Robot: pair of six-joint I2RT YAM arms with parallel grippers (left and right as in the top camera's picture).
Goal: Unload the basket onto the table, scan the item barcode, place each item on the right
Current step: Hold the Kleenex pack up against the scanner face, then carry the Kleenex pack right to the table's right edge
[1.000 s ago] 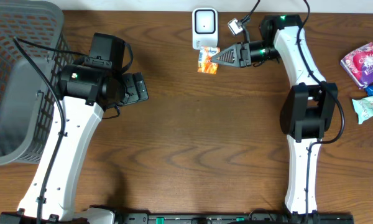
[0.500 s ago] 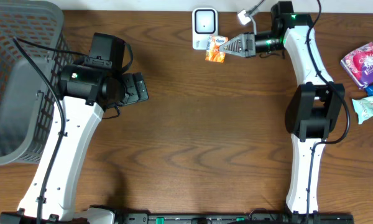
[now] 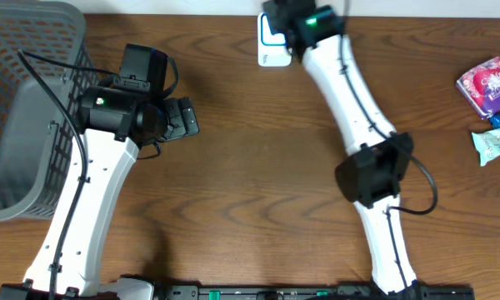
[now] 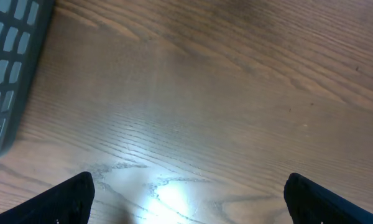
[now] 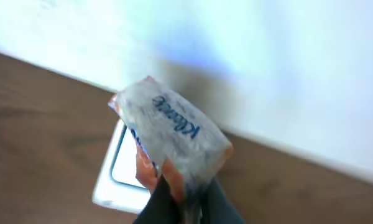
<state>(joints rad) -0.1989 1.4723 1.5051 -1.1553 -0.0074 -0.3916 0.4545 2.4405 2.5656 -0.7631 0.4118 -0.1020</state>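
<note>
left of the table's (image 3: 258, 183) middle, the left gripper (image 4: 189, 202) hangs over bare wood with its jaws spread wide and nothing between them. the grey basket (image 3: 29, 100) stands near it at the left edge. this arm is well apart from the task's thing and, by judgement, has no part in the step in hand.

along the right edge, spare packets (image 3: 488, 87) lie well apart from both grippers.

at the far edge, near its middle, the right arm reaches out over the white scanner (image 5: 115, 174). the right gripper (image 5: 183, 196) is closed tight on the tissue packet (image 5: 174, 130), pinching it by its lower edge so that the packet stands out beyond the fingertips. the packet's long axis runs crosswise to the jaws and is tilted, one end higher than the other. the packet is held in the air over the scanner and appears clear of it. the scanner's window lies beyond the jaws and to their left in the wrist view, partly hidden behind the packet.

judgement: the coming move turns on presenting the packet's barcode face to that window, with the right arm alone placed to do it. which face carries the barcode cannot be told, since the wrist view is blurred.
</note>
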